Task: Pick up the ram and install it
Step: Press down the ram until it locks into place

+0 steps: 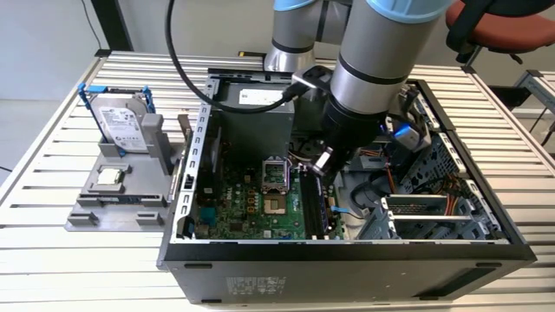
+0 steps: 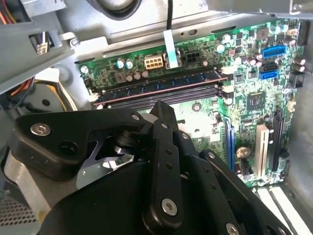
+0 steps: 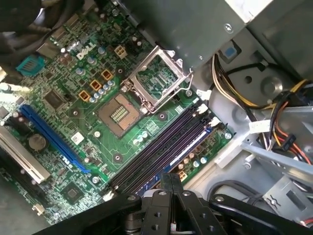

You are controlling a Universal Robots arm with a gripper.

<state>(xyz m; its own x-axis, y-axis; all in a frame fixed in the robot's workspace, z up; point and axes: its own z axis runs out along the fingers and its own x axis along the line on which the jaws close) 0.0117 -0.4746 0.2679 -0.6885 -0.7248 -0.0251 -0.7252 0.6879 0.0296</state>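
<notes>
The robot's black hand (image 1: 321,168) hangs inside the open black computer case (image 1: 347,250), at the centre of the exterior view, just above the row of long black memory slots (image 1: 316,203) on the large green motherboard (image 1: 251,201). In both wrist views its two fingers are pressed together with nothing visibly held between them, the tip (image 2: 164,105) poised close over the slots (image 3: 156,152).

The ram (image 2: 161,87), a long thin dark stick with a row of small chips, stands upright in one of these slots in the second wrist view, lying level along the slot with white clips at its ends; I cannot tell whether the fingertips touch it.

The first wrist view also shows the silver processor socket (image 3: 156,81) with its frame lifted and a long blue expansion slot (image 3: 49,134).

Towards the exterior view's left, a silver hard drive in a blue frame (image 1: 121,120) stands upright on a grey plastic stand (image 1: 113,195), well apart from the case, on the slatted metal tabletop (image 1: 52,260)
</notes>
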